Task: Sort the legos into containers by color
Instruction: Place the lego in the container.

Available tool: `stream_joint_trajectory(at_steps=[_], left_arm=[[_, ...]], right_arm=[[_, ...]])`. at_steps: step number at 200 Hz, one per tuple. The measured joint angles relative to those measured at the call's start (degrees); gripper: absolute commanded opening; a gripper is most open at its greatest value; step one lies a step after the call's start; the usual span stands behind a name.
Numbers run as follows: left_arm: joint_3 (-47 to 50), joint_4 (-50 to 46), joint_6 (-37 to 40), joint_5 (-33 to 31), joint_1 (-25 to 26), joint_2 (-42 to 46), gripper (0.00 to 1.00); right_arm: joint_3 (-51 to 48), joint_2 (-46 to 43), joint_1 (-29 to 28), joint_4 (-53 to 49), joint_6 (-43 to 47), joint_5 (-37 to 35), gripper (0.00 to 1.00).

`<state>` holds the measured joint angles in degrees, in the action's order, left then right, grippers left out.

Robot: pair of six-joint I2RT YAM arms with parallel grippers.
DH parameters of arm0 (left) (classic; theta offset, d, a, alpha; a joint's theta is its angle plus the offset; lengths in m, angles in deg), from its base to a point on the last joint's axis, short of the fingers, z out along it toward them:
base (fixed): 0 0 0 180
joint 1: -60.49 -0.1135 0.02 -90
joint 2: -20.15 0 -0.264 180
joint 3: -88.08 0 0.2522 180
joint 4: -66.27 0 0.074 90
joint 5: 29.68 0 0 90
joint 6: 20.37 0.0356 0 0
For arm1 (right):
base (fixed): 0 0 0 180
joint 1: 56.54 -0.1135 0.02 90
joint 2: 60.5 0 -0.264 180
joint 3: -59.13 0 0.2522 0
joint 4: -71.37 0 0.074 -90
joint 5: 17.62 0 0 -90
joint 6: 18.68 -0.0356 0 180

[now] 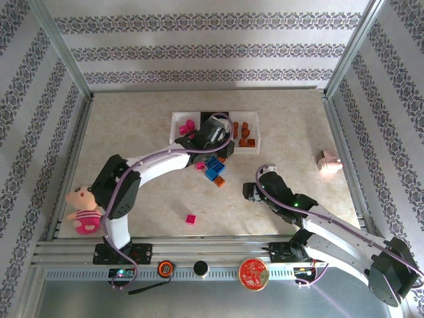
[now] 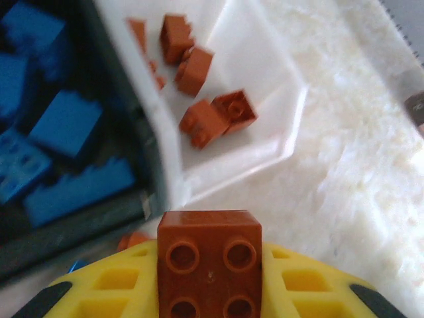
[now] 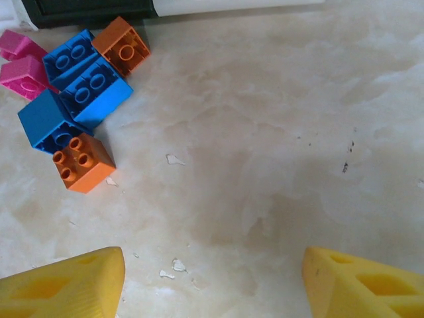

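- Orange-brown brick (image 2: pixel 209 255), studs up toward the wrist camera, pinched by its sides in the closed fingers of the left gripper (image 1: pixel 213 130). Held level, likely so as to land flat on release.
- Poised just short of the near corner of the right-hand white tray (image 2: pixel 265 73), by the wrist view not yet over it. That tray chosen, it seems, for the several like-coloured bricks (image 2: pixel 195 69) already inside.
- Right against it, the black middle tray (image 2: pixel 73 225) with blue bricks (image 2: pixel 63 122). In the top view, the left white tray (image 1: pixel 175 119) with magenta ones (image 1: pixel 189 126). One colour per tray, hence the heading.
- Right gripper (image 3: pixel 212 278) partly open, nothing between its yellow fingers (image 3: pixel 66 281), poised over bare table (image 3: pixel 278 132) near the loose cluster. Probably kept aside to leave the left arm room.
- Left to sort, just in front of the trays: loose blue pieces (image 3: pixel 79 93), two orange pieces (image 3: pixel 83 162) and some magenta pieces (image 3: pixel 23 63). Also a lone magenta brick (image 1: pixel 191 218), well apart and nearer the arm bases.
- Next, at a guess: a short reach forward over the white tray, then release. Risk of clipping the rim or dropping short onto the table.
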<state>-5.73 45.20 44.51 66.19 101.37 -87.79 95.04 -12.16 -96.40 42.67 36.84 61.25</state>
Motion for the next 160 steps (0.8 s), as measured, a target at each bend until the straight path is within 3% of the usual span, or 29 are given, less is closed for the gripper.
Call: stream_joint_trajectory(at_steps=[49,72,90,133,160], left_arm=[[-12.46,0.7,0.11,-0.09,-0.79,-10.75,0.35],[-15.85,2.05,-1.05,-0.04,-1.4,-14.51,0.52],[-16.79,3.37,-2.67,1.27,-2.23,-16.2,0.58],[-17.55,5.99,-4.94,3.21,-3.52,-15.67,0.79],[-9.46,9.73,-5.18,3.56,-3.5,-8.11,0.89]], right_arm=[[-0.42,-1.86,-0.07,-1.31,-0.61,0.0,0.72],[-0.42,-1.92,-0.35,-2.21,-0.79,0.0,0.72],[-0.42,-1.9,-1.07,-2.6,-0.85,0.0,0.72],[-0.44,-0.07,-1.66,-1.9,-0.7,0.63,0.73],[-0.39,3.02,-2.05,0.39,0.39,2.69,0.74]])
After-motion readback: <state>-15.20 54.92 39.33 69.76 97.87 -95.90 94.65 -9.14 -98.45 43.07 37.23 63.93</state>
